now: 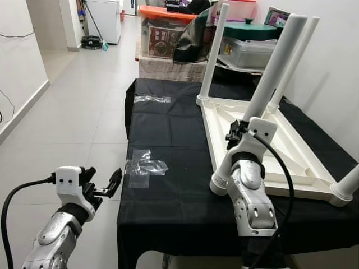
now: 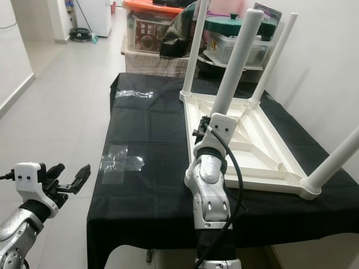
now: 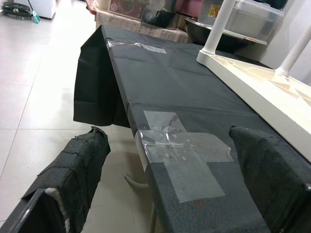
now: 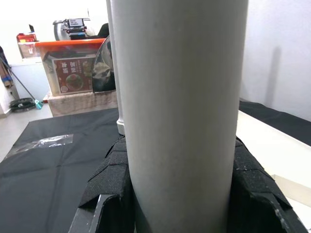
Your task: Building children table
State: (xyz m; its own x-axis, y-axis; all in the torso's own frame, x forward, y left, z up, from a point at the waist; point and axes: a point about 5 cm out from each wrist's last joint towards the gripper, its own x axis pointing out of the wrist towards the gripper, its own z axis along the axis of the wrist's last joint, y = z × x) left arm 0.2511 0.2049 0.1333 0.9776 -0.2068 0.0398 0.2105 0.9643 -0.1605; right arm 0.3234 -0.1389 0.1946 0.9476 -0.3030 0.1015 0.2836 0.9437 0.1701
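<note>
Right gripper (image 4: pixel 180 194) clamps near leg (image 1: pixel 269 73); left gripper (image 1: pixel 104 185) empty, fingers apart.

Lower left: left gripper beside cloth (image 1: pixel 168 185) edge, over floor (image 1: pixel 84 112). Centre-right: inverted table (image 1: pixel 263 145), legs pointing up-right, near frame's right edge.

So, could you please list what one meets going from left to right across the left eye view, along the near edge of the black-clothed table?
Left gripper, open beside the table → crossed patch of clear tape on the black cloth → right gripper clasping a white cylindrical table leg → upturned white plastic tabletop
</note>
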